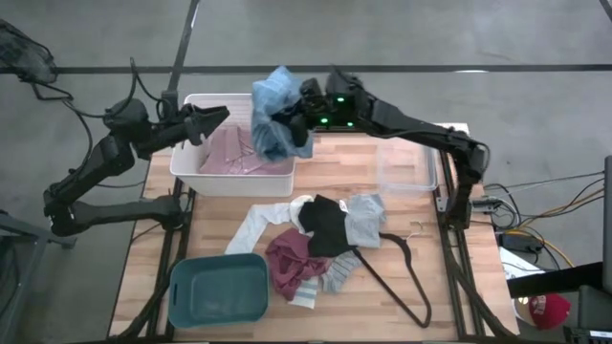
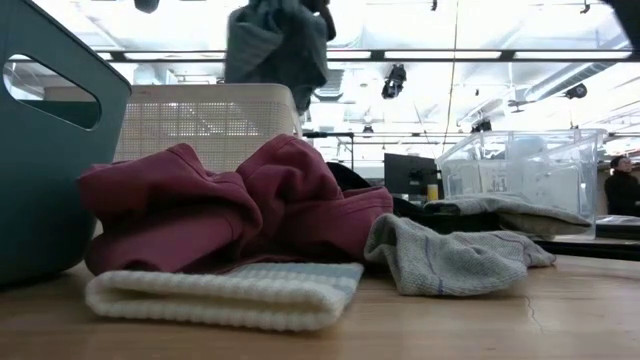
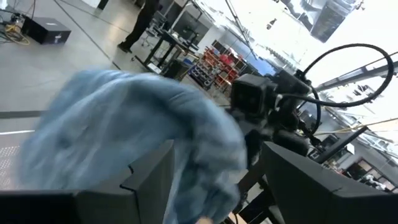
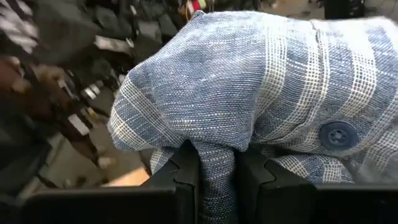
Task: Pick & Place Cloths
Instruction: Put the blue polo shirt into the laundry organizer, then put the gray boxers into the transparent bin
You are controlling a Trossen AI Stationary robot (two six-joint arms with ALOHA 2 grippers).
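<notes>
Above the right rim of the white rectangular plastic bin (image 1: 277,180), the right gripper (image 1: 290,129) pinches a bunched blue striped woven shirt (image 1: 274,113) between its fingers (image 4: 186,168), the cloth hanging clear of the table with its long axis running downward. Over the bin's left end the left gripper (image 1: 218,116) points toward the shirt with fingers spread, and a pink checked shirt (image 1: 232,153) lies inside. Maroon (image 1: 292,256), black (image 1: 328,225) and grey (image 1: 365,218) garments lie heaped mid-table between a teal plastic basket (image 1: 218,291) and a clear plastic tub (image 1: 406,170), leaving bare wood along the edges.
</notes>
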